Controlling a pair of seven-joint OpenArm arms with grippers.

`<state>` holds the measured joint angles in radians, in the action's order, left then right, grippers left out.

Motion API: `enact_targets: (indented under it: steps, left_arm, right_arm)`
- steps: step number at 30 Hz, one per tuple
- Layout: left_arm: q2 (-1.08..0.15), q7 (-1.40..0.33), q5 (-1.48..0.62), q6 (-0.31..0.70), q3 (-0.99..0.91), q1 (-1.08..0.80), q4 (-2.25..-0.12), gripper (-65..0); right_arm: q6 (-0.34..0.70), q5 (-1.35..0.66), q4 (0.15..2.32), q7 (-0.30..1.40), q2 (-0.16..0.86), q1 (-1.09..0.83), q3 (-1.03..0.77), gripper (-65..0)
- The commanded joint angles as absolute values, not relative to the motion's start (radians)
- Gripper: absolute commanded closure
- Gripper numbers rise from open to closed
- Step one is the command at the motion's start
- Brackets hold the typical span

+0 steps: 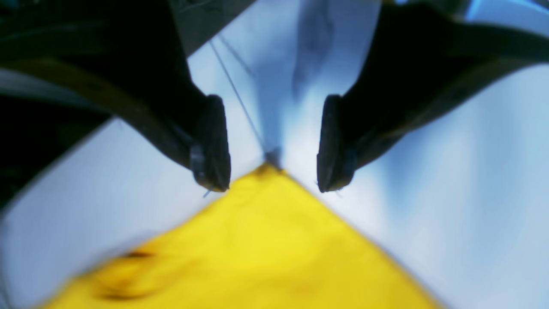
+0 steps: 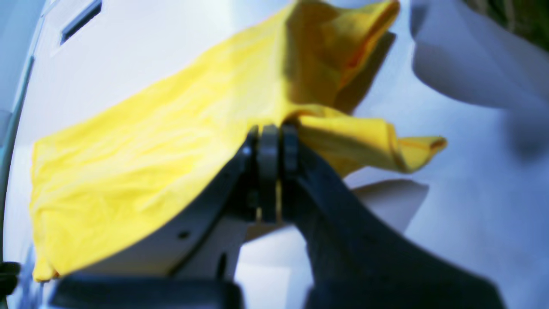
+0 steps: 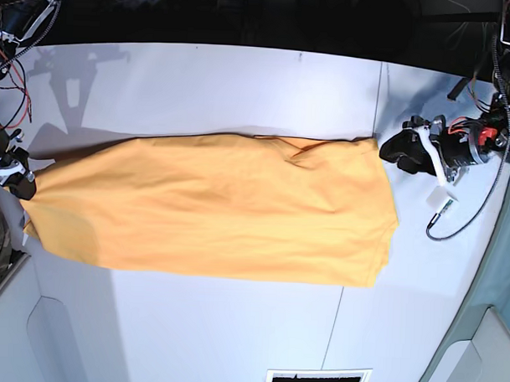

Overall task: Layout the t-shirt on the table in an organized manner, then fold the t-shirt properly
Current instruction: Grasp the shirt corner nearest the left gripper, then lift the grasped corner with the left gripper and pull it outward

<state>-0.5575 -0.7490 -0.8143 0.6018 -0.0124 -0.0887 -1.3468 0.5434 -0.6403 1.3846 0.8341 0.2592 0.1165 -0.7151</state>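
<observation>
Behind the far edge of the work surface runs a dark, unlit band (image 3: 244, 19), its contents too dim to identify. A pale blue-green panel (image 3: 495, 275) rises along one side, possibly a curtain or wall. Bright overhead light throws soft grey shadows (image 3: 70, 88), and loose cables (image 3: 468, 211) trail nearby.

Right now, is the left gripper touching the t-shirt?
Apart. The left wrist view shows the left gripper open, with white table visible between its fingertips and the t-shirt corner below.
</observation>
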Motion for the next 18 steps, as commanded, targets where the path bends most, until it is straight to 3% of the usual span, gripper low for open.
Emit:
enact_targets:
  steps: [1,9,10,11,13,14,18]
  left_arm:
    - [-0.557,-0.708,-0.826,0.606,-0.021,-0.069,-1.331,-35.7]
    - [-0.458,-0.749,-0.887,0.652,-0.021,-0.061,-1.270,-35.3]
    - [-0.456,-0.750,-0.882,0.651,-0.021,-0.061,-1.270,-32.5]
    - [-0.452,-0.756,-0.869,0.651,-0.021,-0.061,-1.270,-24.9]
    - [-0.449,-0.768,-0.841,0.651,-0.021,-0.061,-1.270,-2.5]
    - [-0.450,-0.779,-0.841,0.651,-0.021,-0.061,-1.271,0.0]
    - [-0.503,-0.864,-0.957,0.681,-0.021,-0.065,-1.336,0.0]
  right_arm:
    - [0.551,-0.657,1.401,0.812,0.274,0.134,-0.718,0.0]
    - [0.554,-0.652,1.401,0.812,0.263,0.103,-0.718,0.0]
    - [0.554,-0.651,1.401,0.812,0.263,0.096,-0.718,0.0]
    - [0.554,-0.652,1.401,0.811,0.263,0.089,-0.718,0.0]
    - [0.554,-0.651,1.401,0.812,0.263,0.085,-0.718,0.0]
    - [0.554,-0.652,1.401,0.811,0.264,0.085,-0.718,0.0]
    - [0.554,-0.673,1.401,0.804,0.276,0.090,-0.718,0.0]
